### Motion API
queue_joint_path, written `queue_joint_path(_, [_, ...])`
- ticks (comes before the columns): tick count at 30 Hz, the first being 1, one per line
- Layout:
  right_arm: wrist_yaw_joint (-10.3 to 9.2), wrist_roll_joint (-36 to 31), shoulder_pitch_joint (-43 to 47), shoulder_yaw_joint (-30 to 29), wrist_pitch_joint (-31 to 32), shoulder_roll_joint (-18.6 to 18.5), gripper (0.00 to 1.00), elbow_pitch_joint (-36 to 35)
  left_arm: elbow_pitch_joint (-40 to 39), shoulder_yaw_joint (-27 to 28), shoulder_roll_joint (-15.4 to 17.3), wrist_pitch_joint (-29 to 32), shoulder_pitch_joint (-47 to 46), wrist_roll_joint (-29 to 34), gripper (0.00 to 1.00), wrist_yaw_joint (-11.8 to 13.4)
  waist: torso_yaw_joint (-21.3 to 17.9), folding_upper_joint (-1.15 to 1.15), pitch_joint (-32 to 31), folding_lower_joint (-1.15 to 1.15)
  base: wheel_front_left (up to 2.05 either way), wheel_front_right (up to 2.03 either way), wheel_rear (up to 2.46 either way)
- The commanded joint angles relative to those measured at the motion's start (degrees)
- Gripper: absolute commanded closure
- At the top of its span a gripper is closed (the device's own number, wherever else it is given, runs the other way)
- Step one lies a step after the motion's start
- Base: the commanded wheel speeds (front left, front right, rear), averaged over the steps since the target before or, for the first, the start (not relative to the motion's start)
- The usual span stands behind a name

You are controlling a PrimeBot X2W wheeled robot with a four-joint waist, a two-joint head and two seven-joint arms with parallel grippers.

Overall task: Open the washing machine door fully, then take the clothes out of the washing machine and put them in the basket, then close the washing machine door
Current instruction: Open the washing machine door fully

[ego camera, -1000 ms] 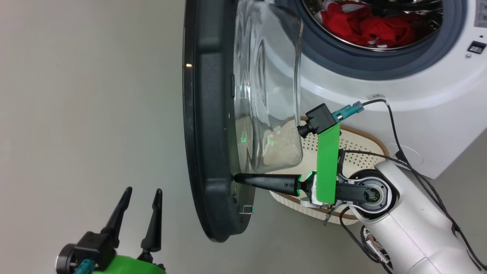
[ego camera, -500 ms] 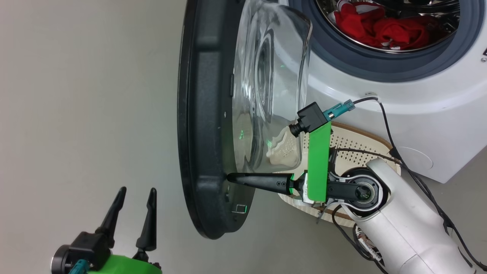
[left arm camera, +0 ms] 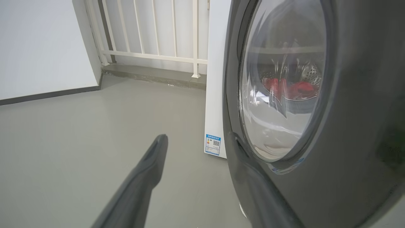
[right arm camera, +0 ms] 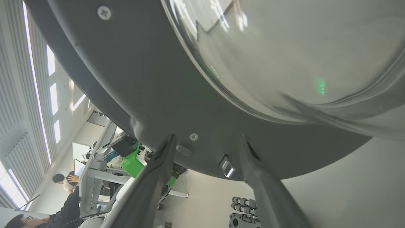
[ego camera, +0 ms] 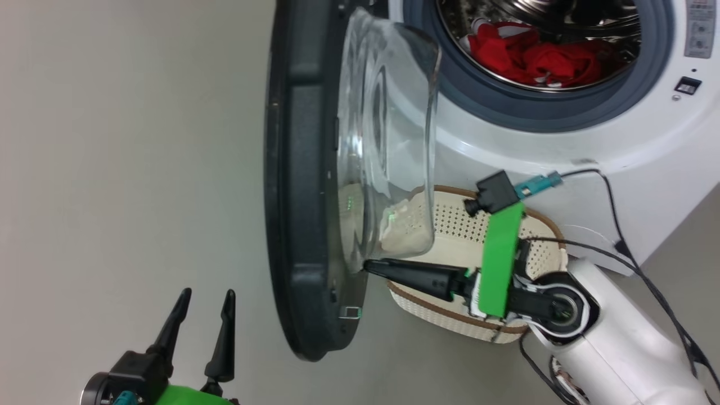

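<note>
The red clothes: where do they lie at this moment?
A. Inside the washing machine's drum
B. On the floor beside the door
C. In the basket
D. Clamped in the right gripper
A: the red clothes lie in the steel drum, behind the grey gasket of the washing machine; the basket stands outside the machine, in front of it.

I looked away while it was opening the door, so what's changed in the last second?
The right gripper, jaws open, has drawn back slightly from the inner frame of the washing machine door toward the basket; it grips nothing. The head camera shifted too. The door stays about as far open, the clothes stay in the drum, and the left gripper stays open.
</note>
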Motion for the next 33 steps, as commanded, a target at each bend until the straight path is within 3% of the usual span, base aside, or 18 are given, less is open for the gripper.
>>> queue_joint_path(1, [0.10, -0.9, 1.1, 0.0, -1.4, -0.1, 0.00, -1.5, -1.2, 2.2, 0.9, -0.5, -0.5, 0.4, 0.00, -0.2, -1.1, 0.00, -0.6, 0.00, 0.00, 0.00, 0.00])
queue_joint_path(7, [0.10, -4.7, 3.8, 1.6, -6.6, -4.3, 0.00, -1.0, -1.3, 2.7, 1.3, -0.5, -0.2, 0.1, 0.00, -0.2, -3.1, 0.00, -0.9, 0.00, 0.00, 0.00, 0.00])
queue_joint_path(14, [0.10, -9.1, 6.3, 3.4, -17.1, -8.5, 0.00, 1.9, -1.0, 3.6, 1.4, -0.5, 0.0, -0.1, 0.00, -0.2, -4.7, 0.00, -1.4, 0.00, 0.00, 0.00, 0.00])
queue_joint_path(23, [0.10, -13.3, 7.1, 6.7, -29.2, -12.1, 0.00, 5.9, -0.7, 4.9, 1.3, -0.5, 0.2, -0.5, 0.00, -0.2, -6.3, 0.00, -1.5, 0.00, 0.00, 0.00, 0.00])
queue_joint_path(33, [0.10, -21.2, 5.6, 14.9, -46.6, -15.1, 0.00, 10.5, -0.1, 6.0, 1.2, -0.5, 0.3, -0.6, 0.00, -0.2, -7.1, 0.00, -2.0, 0.00, 0.00, 0.00, 0.00])
